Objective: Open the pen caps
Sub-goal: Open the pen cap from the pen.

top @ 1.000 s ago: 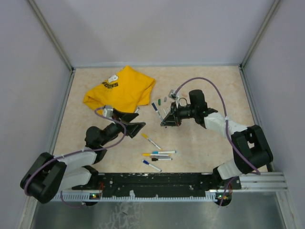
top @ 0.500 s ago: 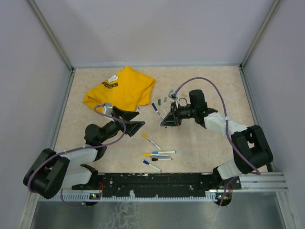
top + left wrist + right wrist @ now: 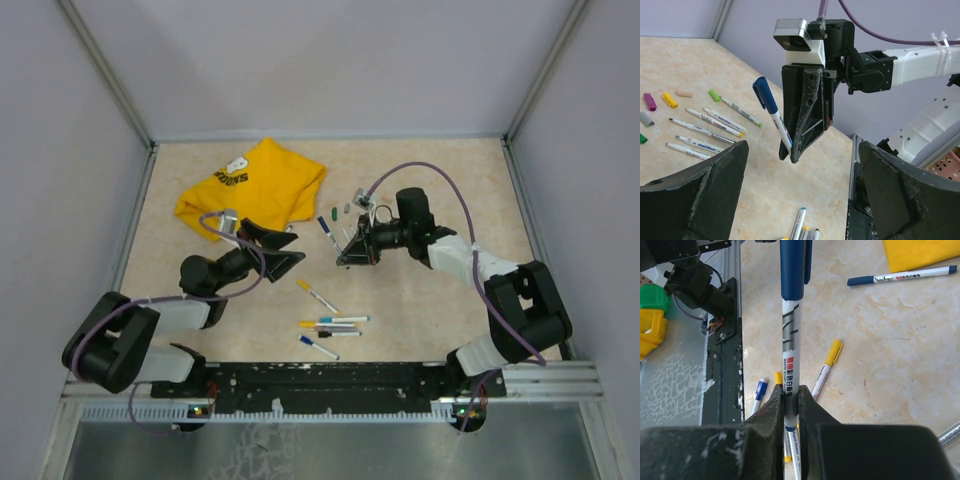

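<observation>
My right gripper (image 3: pixel 347 257) is shut on a white pen (image 3: pixel 790 355) by its lower barrel and holds it upright above the table, its blue cap (image 3: pixel 792 270) on. In the left wrist view this pen (image 3: pixel 777 122) leans with its cap (image 3: pixel 761 92) up and to the left. My left gripper (image 3: pixel 296 250) is open and empty, facing the right gripper a short way off; its fingers (image 3: pixel 700 195) frame the view. Loose caps lie on the table: purple (image 3: pixel 649 101), yellow (image 3: pixel 669 99), pink (image 3: pixel 684 93), green (image 3: pixel 714 95). Uncapped pens (image 3: pixel 705 127) lie beside them.
Several capped pens (image 3: pixel 330 325) lie near the front edge, one yellow-capped (image 3: pixel 827 365). A dark blue pen (image 3: pixel 327 228) lies by the yellow T-shirt (image 3: pixel 255 188) at the back left. The black base rail (image 3: pixel 330 380) runs along the near edge.
My left arm has moved a little forward and its open gripper has drawn slightly nearer to the right gripper. The right gripper and its pen have stayed still.
</observation>
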You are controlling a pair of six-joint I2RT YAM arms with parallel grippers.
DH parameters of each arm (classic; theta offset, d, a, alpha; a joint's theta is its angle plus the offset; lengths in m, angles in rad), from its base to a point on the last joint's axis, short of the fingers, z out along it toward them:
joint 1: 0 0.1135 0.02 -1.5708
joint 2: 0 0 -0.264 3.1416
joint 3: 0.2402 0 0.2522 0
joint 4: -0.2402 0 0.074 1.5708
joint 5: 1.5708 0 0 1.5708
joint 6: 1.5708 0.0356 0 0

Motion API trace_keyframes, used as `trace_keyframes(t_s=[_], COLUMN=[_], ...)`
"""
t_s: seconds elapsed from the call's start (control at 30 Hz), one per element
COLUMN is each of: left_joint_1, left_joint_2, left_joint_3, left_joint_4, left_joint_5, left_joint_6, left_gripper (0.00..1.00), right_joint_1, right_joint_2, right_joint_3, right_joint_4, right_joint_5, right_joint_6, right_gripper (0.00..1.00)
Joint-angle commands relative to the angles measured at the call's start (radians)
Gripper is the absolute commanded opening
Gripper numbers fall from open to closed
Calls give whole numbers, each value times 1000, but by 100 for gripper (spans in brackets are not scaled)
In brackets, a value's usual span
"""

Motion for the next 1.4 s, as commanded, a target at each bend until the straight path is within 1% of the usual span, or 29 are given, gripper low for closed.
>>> trace_keyframes(t_s=[0.0, 0.17, 0.27, 0.33, 0.4, 0.5, 0.57, 0.63, 0.73, 0.8, 0.87, 0.93, 0.97, 1.0, 1.07, 1.2, 1.23, 1.37], left_joint_1=[26, 25, 23, 4, -28, -93, -127, -153, -191, -217, -238, -255, -266, -274, -287, -311, -315, -326], left_joint_2=[76, 180, 216, 211, 178, 108, 69, 41, 2, -8, -8, 0, 6, 13, 24, 35, 41, 74], left_joint_3=[41, 91, 142, 174, 198, 249, 297, 337, 390, 417, 435, 461, 481, 499, 526, 546, 552, 591], left_joint_4=[161, 215, 159, 55, -69, -357, -538, -694, -854, -898, -916, -951, -1002, -1032, -1085, -1113, -1122, -1167], left_joint_5=[-1, -36, -72, -113, -176, -311, -426, -520, -640, -685, -699, -709, -723, -736, -762, -784, -789, -791], left_joint_6=[-137, -239, -267, -251, -193, -97, -57, -46, -42, -32, -22, -24, -30, -31, -46, -58, -61, -69], left_gripper=[95, 91, 87, 86, 87, 88, 87, 85, 82, 78, 72, 69, 69, 66, 64, 60, 55, 49], right_joint_1=[-7, -7, -7, -7, -7, -7, -7, -7, -7, -7, -7, -7, -7, -7, -7, -7, -7, -7], right_joint_2=[10, 15, 22, 24, 27, 29, 28, 28, 26, 26, 25, 24, 23, 22, 22, 26, 25, 25], right_joint_3=[48, 47, 47, 49, 50, 53, 55, 55, 55, 55, 56, 57, 57, 56, 57, 58, 58, 59], right_joint_4=[21, 27, 27, 25, 19, 13, 11, 8, 7, 7, 6, 1, 0, 0, -2, -5, -7, -13], right_joint_5=[-36, -50, -55, -44, -25, -9, -3, 0, 3, 7, 10, 14, 15, 18, 24, 34, 35, 43], right_joint_6=[-14, -13, -11, -10, -12, -14, -14, -15, -15, -15, -16, -19, -22, -21, -23, -24, -24, -33], right_gripper=[0, 0, 0, 0, 0, 0, 0, 0, 0, 0, 0, 0, 0, 0, 0, 0, 0, 0])
